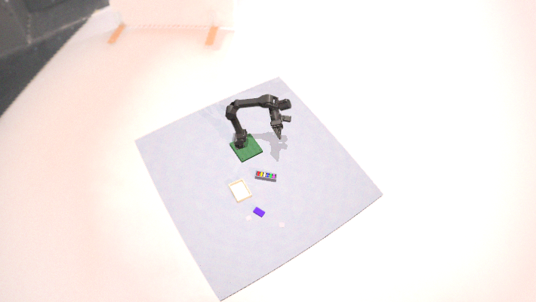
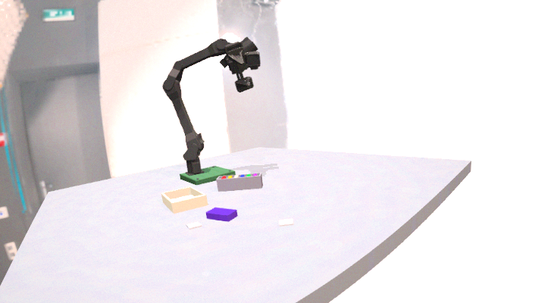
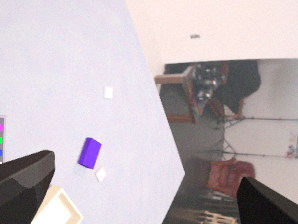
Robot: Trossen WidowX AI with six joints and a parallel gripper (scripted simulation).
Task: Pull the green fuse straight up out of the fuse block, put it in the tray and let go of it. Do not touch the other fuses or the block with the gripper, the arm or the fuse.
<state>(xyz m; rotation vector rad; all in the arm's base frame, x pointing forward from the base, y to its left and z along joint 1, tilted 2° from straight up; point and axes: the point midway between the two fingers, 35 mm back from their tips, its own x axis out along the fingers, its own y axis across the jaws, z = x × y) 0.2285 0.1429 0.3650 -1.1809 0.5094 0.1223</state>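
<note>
The green fuse (image 1: 270, 176) (image 2: 248, 175) (image 3: 1, 140) sits in the grey fuse block (image 1: 266, 179) (image 2: 239, 184), between the blue and the magenta fuse. In the wrist view the block is cut off at the left edge. The shallow cream tray (image 1: 245, 198) (image 2: 191, 204) (image 3: 49, 196) stands a little apart from the block; the left finger partly hides it in the wrist view. My gripper (image 1: 278, 137) (image 2: 244, 85) (image 3: 148, 176) is open and empty, high above the table and away from the block and tray. Its fingers stand wide apart in the wrist view.
A purple block (image 1: 259, 212) (image 2: 221, 214) (image 3: 90, 153) lies on the table near the tray. Two flat white pieces (image 1: 281, 225) (image 2: 194, 226) (image 3: 108, 92) lie near it. The arm's green base plate (image 1: 249, 152) (image 2: 212, 174) is behind the fuse block.
</note>
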